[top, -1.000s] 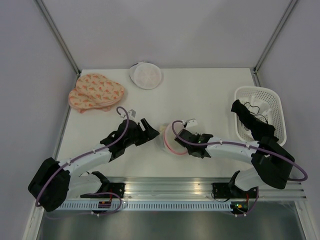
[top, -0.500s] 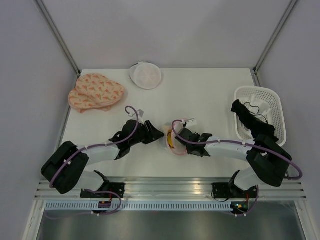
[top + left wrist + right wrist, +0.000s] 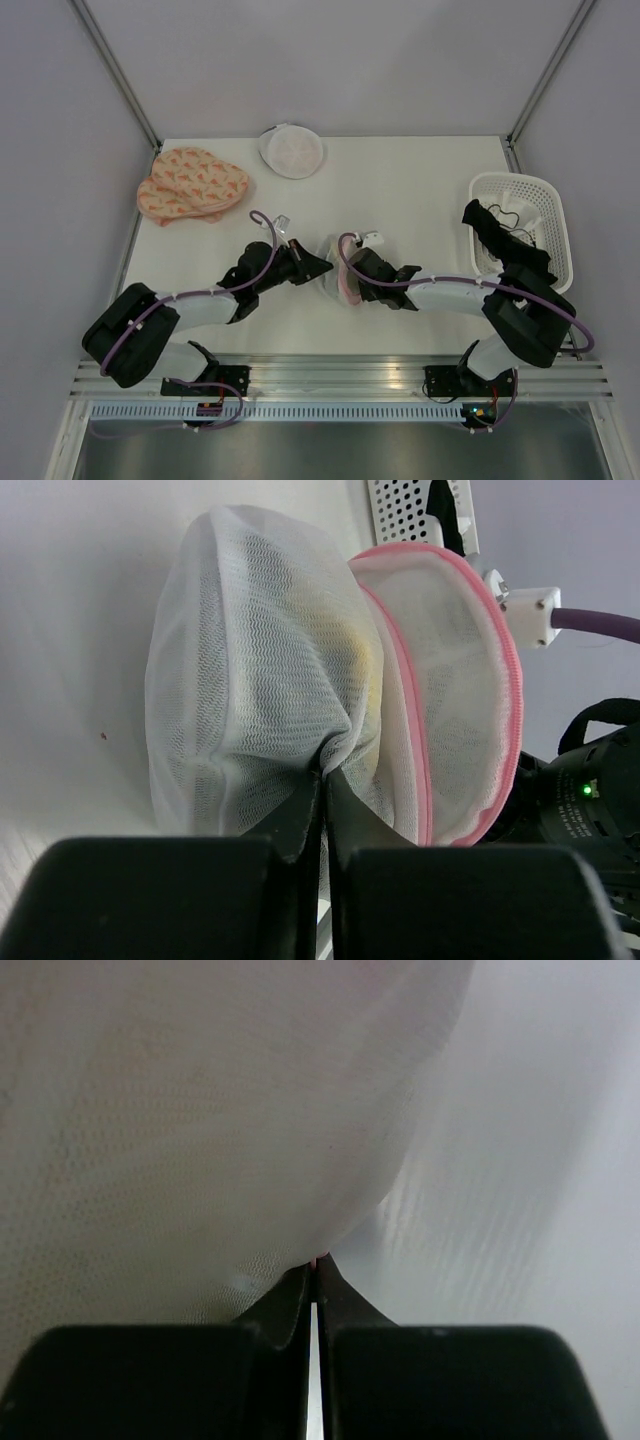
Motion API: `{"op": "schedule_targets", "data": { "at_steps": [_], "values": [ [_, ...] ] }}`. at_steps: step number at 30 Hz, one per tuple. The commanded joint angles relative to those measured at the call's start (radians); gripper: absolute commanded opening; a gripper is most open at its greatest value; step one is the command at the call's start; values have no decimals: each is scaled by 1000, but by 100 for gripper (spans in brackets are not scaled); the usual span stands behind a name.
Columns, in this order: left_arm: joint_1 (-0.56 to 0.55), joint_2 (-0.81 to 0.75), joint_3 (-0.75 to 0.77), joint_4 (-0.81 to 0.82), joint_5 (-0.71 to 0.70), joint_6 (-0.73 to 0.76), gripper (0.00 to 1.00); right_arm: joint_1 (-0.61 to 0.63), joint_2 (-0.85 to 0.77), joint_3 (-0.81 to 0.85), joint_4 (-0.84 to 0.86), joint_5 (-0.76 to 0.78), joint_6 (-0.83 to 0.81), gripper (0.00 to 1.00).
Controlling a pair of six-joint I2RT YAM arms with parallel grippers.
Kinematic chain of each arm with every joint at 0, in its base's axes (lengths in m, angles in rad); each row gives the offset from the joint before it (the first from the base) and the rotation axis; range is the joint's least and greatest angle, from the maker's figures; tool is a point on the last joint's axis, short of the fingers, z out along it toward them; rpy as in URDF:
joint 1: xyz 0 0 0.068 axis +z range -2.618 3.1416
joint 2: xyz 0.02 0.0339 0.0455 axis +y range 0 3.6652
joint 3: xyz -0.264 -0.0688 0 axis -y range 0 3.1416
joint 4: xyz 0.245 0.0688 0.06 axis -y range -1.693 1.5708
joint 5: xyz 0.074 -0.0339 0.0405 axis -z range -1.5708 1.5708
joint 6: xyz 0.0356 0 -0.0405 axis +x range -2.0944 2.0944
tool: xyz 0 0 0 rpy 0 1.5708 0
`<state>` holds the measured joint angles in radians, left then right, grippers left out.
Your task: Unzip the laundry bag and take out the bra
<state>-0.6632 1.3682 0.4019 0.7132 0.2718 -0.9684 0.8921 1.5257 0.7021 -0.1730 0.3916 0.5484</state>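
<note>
The surface (image 3: 420,190) carries the laundry bag (image 3: 335,278) at lower centre of the top view, held between both arms. The left gripper (image 3: 322,778) is closed, pinching a fold of white mesh. The right gripper (image 3: 315,1265) is closed on the bag's edge; whether it holds the zip pull cannot be told. The pink zip trim (image 3: 511,690) gapes, so unzipping appears under way. A yellow shape, probably the bra (image 3: 357,642), shows through the mesh. Next: let go of the edge with the right gripper, then reach inside.

A white basket (image 3: 546,200) holds what may be dark cloth (image 3: 486,236); orange patterned fabric (image 3: 190,185) lies back-left.
</note>
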Motion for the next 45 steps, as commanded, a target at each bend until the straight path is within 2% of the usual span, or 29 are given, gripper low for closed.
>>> {"op": "schedule_targets", "data": {
  "at_steps": [1,4,8,9,10,13,16,22,24,31,36,40,45],
  "values": [
    [-7,-1,-23,42,33,-24,2,2,19,10,56,-96,-8,1],
    [-7,-53,-35,-44,11,-7,2,2,-48,-6,30,-38,14,2],
    [-7,-185,-61,-176,-60,31,2,4,-173,-10,-101,127,114,19],
    [-7,-249,-66,-204,-75,34,2,2,-214,-10,-149,147,123,36],
    [-7,-291,-75,-249,-100,37,2,2,-231,-3,-169,173,133,60],
    [-7,-423,-75,-348,-144,56,2,2,-277,28,-267,223,183,87],
    [-6,-515,-72,-405,-174,65,2,4,-326,71,-312,251,165,93],
    [-6,-551,-74,-454,-169,65,2,31,-441,152,-240,69,26,88],
    [-7,-538,-81,-446,-164,53,2,37,-458,175,-209,-64,-7,88],
    [-6,-537,-84,-439,-161,42,2,111,-401,186,-143,-293,-39,88],
    [-7,-538,-81,-457,-175,46,2,208,-378,145,1,-456,-18,79],
    [-6,-540,-81,-463,-178,42,2,293,-345,154,-22,-403,7,74],
    [-6,-554,-78,-474,-184,45,2,329,-233,194,-242,-71,44,75]
  ]
}}
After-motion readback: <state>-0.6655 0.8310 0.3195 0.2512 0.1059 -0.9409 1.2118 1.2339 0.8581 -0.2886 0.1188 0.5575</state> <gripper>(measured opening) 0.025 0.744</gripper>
